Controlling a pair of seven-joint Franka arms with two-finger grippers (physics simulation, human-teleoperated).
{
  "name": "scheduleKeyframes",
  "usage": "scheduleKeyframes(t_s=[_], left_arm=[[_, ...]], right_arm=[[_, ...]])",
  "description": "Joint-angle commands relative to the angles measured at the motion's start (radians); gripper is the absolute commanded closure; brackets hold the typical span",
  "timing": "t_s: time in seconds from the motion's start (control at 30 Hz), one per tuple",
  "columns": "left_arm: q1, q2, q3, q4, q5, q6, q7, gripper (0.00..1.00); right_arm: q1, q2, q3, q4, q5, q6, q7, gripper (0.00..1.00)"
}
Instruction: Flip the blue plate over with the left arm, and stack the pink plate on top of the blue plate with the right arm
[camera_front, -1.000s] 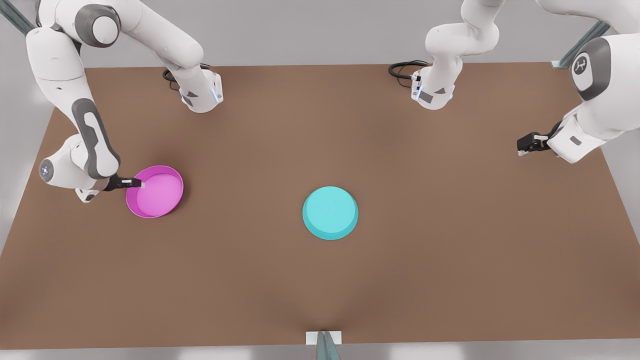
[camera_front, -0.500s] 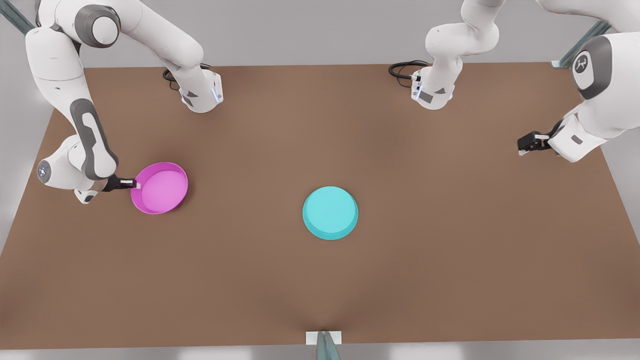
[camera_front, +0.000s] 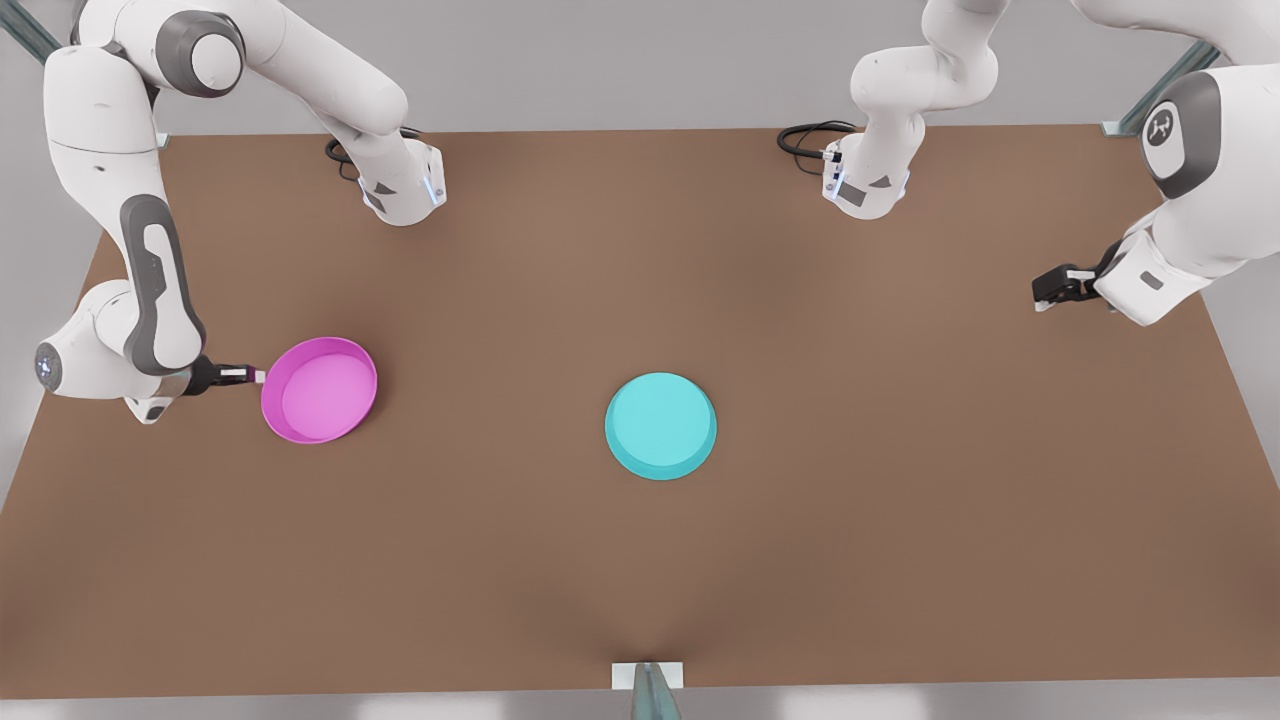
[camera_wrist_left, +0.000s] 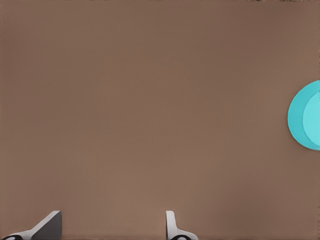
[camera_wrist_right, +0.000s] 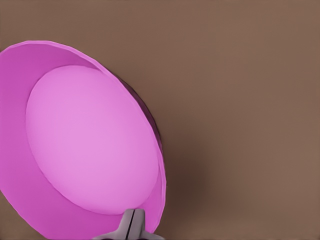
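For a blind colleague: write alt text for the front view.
The right arm's pincer is shut and empty at the rim of the pink plate at the front view's left, rim up. The blue plate lies upside down mid-table, and the left pincer waits at the far right.

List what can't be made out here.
Round turquoise plastic plate: left wrist view's edge cuts it.
Round magenta-pink plastic plate: rim portion hidden by shut, empty right gripper, right wrist view.
Left gripper, waiting open at front view's right: finger bases cut off, left wrist view.
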Motion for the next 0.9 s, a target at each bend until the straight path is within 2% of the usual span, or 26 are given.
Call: scheduleKeyframes(t_s=[0.0, 0.07, 0.1, 0.13, 0.17, 0.2, 0.23, 0.27, 0.3, 0.33, 0.37, 0.43, 0.5, 0.53, 0.6, 0.63, 0.67, 0.77, 0.8, 0.83, 0.87], left_arm=[[0.002, 0.0, -0.001, 0.0, 0.0, 0.0, 0.0, 0.0], [0.001, 0.0, -0.001, 0.0, 0.001, 0.0, -0.001, 0.0], [0.001, 0.001, -0.001, 0.009, 0.001, 0.0, -0.001, 0.0], [0.002, 0.001, -0.001, 0.009, 0.0, 0.0, -0.001, 0.0], [0.001, 0.001, -0.001, 0.009, 0.0, 0.0, -0.001, 0.0], [0.001, 0.0, -0.001, 0.009, 0.0, 0.0, -0.001, 0.0], [0.001, 0.0, -0.001, 0.009, 0.0, 0.0, -0.003, 0.0], [0.002, 0.001, -0.001, 0.009, 0.0, 0.0, -0.001, 0.0], [0.002, 0.0, -0.001, 0.009, 0.0, -0.002, -0.001, 0.0], [0.001, 0.0, -0.001, 0.009, 0.0, -0.011, -0.001, 0.0], [0.001, 0.001, -0.001, 0.009, 0.001, -0.011, 0.0, 0.0], [0.002, 0.0, -0.001, 0.009, 0.0, -0.011, 0.001, 0.0], [0.001, 0.001, -0.003, 0.009, 0.0, -0.009, 0.001, 0.0], [0.002, 0.009, 0.0, 0.009, 0.0, 0.0, 0.004, 0.0], [0.007, 0.024, 0.005, 0.009, 0.004, 0.012, 0.007, 0.0], [0.007, 0.021, 0.008, 0.009, 0.001, 0.005, 0.013, 0.0], [0.007, 0.018, 0.008, 0.009, 0.001, -0.008, 0.016, 0.0], [0.007, 0.015, 0.057, 0.011, 0.006, -0.026, 0.028, 0.0], [0.007, 0.015, 0.058, 0.011, 0.003, -0.023, 0.027, 0.0], [0.007, 0.015, 0.06, 0.011, 0.0, -0.02, 0.025, 0.0], [0.007, 0.015, 0.058, 0.012, 0.0, -0.015, 0.024, 0.0]], right_arm=[[0.0, 0.0, 0.0, 0.0, 0.0, 0.0, 0.001, 0.79], [0.0, 0.0, 0.0, 0.0, 0.0, 0.0, 0.001, 0.79], [0.046, 0.012, 0.0, 0.003, 0.006, -0.002, 0.015, 0.19], [0.109, 0.04, 0.012, 0.017, 0.006, -0.028, 0.09, 0.0], [0.315, 0.043, 0.093, 0.144, 0.008, -0.119, 0.257, 0.0], [0.567, 0.041, 0.167, 0.346, 0.006, -0.236, 0.389, 0.0], [0.819, 0.032, 0.189, 0.452, -0.035, -0.25, 0.496, 0.0], [1.184, 0.051, 0.187, 0.563, -0.234, -0.235, 0.576, 0.0], [1.421, 0.144, 0.141, 0.653, -0.337, -0.207, 0.674, 0.0], [1.659, 0.161, 0.051, 0.661, -0.341, -0.166, 0.835, 0.0], [1.787, 0.158, -0.008, 0.661, -0.295, -0.164, 0.843, 0.0], [1.724, 0.146, -0.003, 0.678, -0.226, -0.204, 0.835, 0.0], [1.758, 0.146, 0.009, 0.687, -0.146, -0.19, 0.799, 0.0], [1.857, 0.15, 0.022, 0.686, -0.15, -0.19, 0.785, 0.0], [2.161, 0.155, -0.063, 0.663, -0.15, -0.239, 0.76, 0.0], [2.136, 0.115, -0.078, 0.646, -0.147, -0.325, 0.765, 0.0], [1.939, 0.002, -0.095, 0.649, -0.149, -0.466, 0.73, 0.0], [1.261, -0.02, -0.087, 0.689, -0.195, -0.474, 0.685, 0.0], [1.197, -0.02, -0.089, 0.683, -0.213, -0.48, 0.612, 0.0], [1.155, -0.018, -0.09, 0.672, -0.389, -0.477, 0.608, 0.0], [1.076, -0.023, -0.086, 0.621, -0.416, -0.477, 0.599, 0.0]])
